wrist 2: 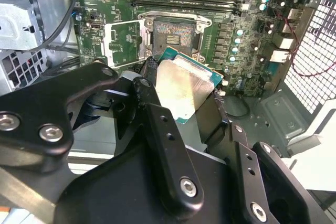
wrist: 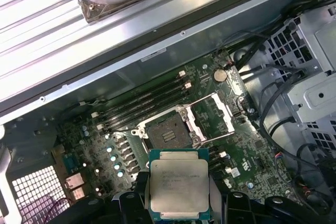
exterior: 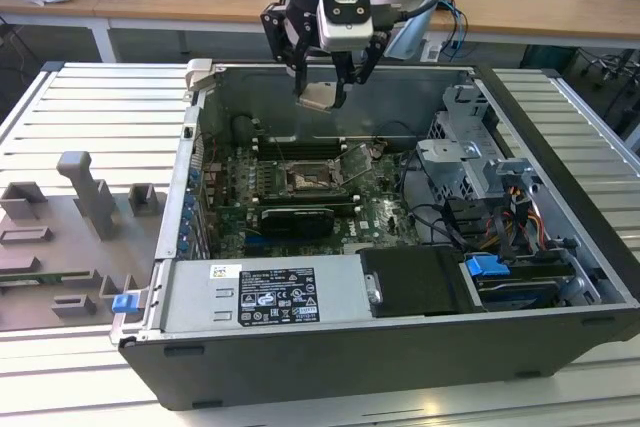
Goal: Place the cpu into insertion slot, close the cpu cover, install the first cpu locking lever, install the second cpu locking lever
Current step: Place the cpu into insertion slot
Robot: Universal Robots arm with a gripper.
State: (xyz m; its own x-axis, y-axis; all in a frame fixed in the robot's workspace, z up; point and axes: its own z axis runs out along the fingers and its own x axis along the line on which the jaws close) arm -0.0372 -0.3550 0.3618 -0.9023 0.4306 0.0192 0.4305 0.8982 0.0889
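pincer (exterior: 322, 90) w/ cpu (wrist: 179, 183), above insertion slot (wrist: 167, 134)

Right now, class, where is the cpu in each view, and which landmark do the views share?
Exterior view: the cpu is in the gripper, upper middle, above the open case.
Second wrist view: the cpu is tilted, close to the insertion slot.
First wrist view: the cpu is face-on, close to the insertion slot.
Shared landmark: the empty insertion slot, cpu cover open.
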